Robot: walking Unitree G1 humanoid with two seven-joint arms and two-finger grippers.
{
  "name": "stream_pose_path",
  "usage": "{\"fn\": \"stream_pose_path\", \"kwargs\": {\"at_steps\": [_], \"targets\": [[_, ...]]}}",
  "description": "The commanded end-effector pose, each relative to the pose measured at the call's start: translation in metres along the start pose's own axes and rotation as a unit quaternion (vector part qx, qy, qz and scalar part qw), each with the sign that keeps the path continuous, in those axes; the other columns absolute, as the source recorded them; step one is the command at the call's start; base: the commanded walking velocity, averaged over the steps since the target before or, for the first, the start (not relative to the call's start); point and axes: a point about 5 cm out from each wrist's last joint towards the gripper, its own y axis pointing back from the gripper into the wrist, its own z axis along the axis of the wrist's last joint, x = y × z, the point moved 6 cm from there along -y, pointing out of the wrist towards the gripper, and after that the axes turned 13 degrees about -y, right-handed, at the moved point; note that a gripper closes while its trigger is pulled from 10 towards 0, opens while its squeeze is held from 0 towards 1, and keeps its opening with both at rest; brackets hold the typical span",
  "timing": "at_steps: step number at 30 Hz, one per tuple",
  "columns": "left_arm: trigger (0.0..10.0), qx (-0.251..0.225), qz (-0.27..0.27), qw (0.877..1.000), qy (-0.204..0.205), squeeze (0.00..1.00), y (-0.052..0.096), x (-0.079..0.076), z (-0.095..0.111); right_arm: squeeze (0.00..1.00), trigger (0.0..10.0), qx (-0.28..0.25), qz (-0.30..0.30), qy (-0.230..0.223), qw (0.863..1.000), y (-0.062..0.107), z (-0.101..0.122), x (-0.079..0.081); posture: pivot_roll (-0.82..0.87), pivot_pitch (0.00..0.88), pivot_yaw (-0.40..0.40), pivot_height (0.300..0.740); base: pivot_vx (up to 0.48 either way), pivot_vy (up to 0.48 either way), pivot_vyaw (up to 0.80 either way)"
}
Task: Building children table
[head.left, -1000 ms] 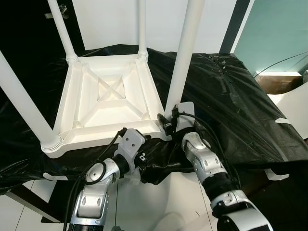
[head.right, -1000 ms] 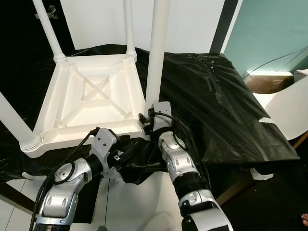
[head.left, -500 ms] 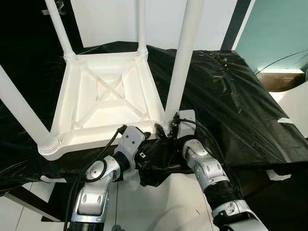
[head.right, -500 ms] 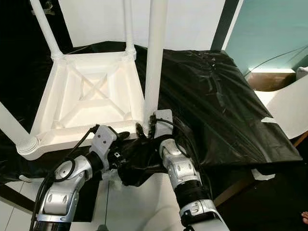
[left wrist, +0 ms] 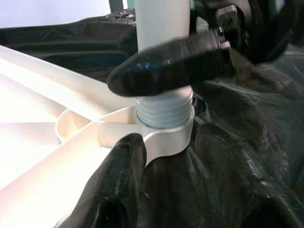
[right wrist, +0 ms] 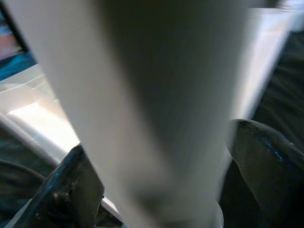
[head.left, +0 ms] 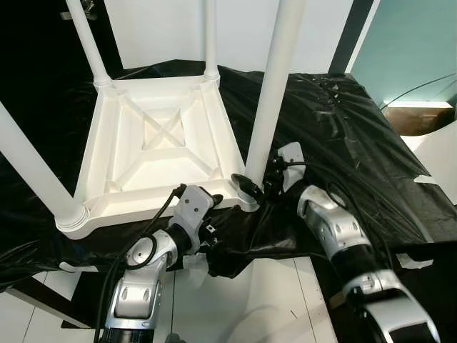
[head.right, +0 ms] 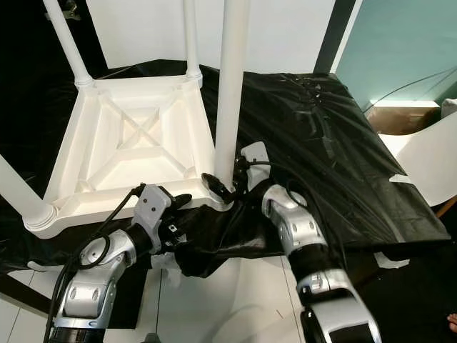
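A white children's table (head.left: 96, 164) lies upside down on black plastic sheeting, its legs pointing up. My right gripper (head.left: 254, 187) is shut on the near right leg (head.left: 275, 86) just above its base. In the right wrist view a black finger (right wrist: 266, 156) sits on each side of that leg. The left wrist view has one right finger (left wrist: 166, 66) crossing the leg above its ribbed collar (left wrist: 164, 111). My left gripper (head.left: 213, 214) is open by the table's near corner, one finger (left wrist: 121, 185) lying on the rim.
Black plastic sheeting (head.left: 343, 143) covers the work surface and hangs over its front edge. Three more legs (head.left: 89, 39) (head.left: 209, 36) (head.left: 32, 164) stand up around the frame. A white panel (head.left: 439, 153) lies at the far right. White floor (head.left: 250, 300) is below.
My right arm has swung from in front of the leg round to its right side, keeping its grip at the base. The left gripper has stayed at the table's corner.
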Motion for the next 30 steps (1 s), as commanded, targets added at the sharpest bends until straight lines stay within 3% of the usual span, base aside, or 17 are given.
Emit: {"fn": "stream_pose_path", "kwargs": {"at_steps": [1,3,5,6,7,9,10,19,23,24,27,30], "targets": [[10.0,0.015,0.060,0.998,0.002,0.00,-0.001,0.012,-0.003,0.00,10.0,0.017,0.021,0.009,1.000,0.000,-0.004,0.001,0.10,0.000,-0.066,0.740,0.000,0.000,0.00],[10.0,0.014,0.063,0.998,0.000,0.00,0.000,0.014,-0.002,0.00,10.0,0.054,0.068,0.026,0.996,-0.004,-0.005,0.005,0.11,0.000,-0.067,0.740,0.000,0.000,0.00],[10.0,0.014,0.063,0.998,0.000,0.00,0.000,0.014,-0.002,0.00,10.0,0.054,0.068,0.026,0.996,-0.004,-0.005,0.005,0.11,0.000,-0.067,0.740,0.000,0.000,0.00],[10.0,0.014,0.065,0.998,-0.001,0.00,0.001,0.015,-0.002,0.00,7.6,0.064,0.076,0.032,0.995,-0.005,-0.007,0.006,0.12,0.000,-0.070,0.740,0.000,0.000,0.00],[10.0,0.015,0.067,0.998,-0.001,0.00,0.002,0.016,-0.002,0.00,3.5,0.073,0.081,0.033,0.994,-0.005,-0.010,0.006,0.13,0.000,-0.072,0.740,0.000,0.000,0.00],[10.0,0.015,0.069,0.998,-0.002,0.00,0.003,0.016,-0.001,0.00,3.5,0.078,0.083,0.033,0.993,-0.005,-0.012,0.005,0.13,0.000,-0.072,0.740,0.000,0.000,0.00],[10.0,0.016,0.072,0.997,-0.002,0.00,0.004,0.017,-0.002,0.00,0.0,0.087,0.087,0.035,0.992,-0.005,-0.015,0.005,0.14,0.000,-0.078,0.740,0.000,0.000,0.00],[10.0,0.022,0.080,0.997,0.002,0.00,0.009,0.017,-0.004,0.00,0.0,0.102,0.065,0.025,0.992,-0.002,-0.027,-0.004,0.14,0.000,-0.076,0.740,0.000,0.000,0.00],[10.0,0.023,0.078,0.997,0.003,0.00,0.009,0.017,-0.005,0.00,0.0,0.083,0.025,-0.003,0.996,-0.005,-0.026,-0.009,0.13,0.000,-0.076,0.740,0.000,0.000,0.00],[10.0,0.023,0.078,0.997,0.003,0.00,0.010,0.016,-0.005,0.00,0.0,0.058,0.009,-0.037,0.998,-0.009,-0.026,-0.004,0.12,0.000,-0.075,0.740,0.000,0.000,0.00],[10.0,0.023,0.078,0.997,0.004,0.00,0.010,0.016,-0.005,0.00,0.0,0.049,0.002,-0.052,0.997,-0.010,-0.026,-0.001,0.12,0.000,-0.075,0.740,0.000,0.000,0.00],[10.0,0.024,0.077,0.997,0.006,0.00,0.011,0.015,-0.005,0.00,0.0,0.031,-0.043,-0.087,0.995,-0.013,-0.029,0.001,0.12,0.000,-0.074,0.740,0.000,0.000,0.00]]}}
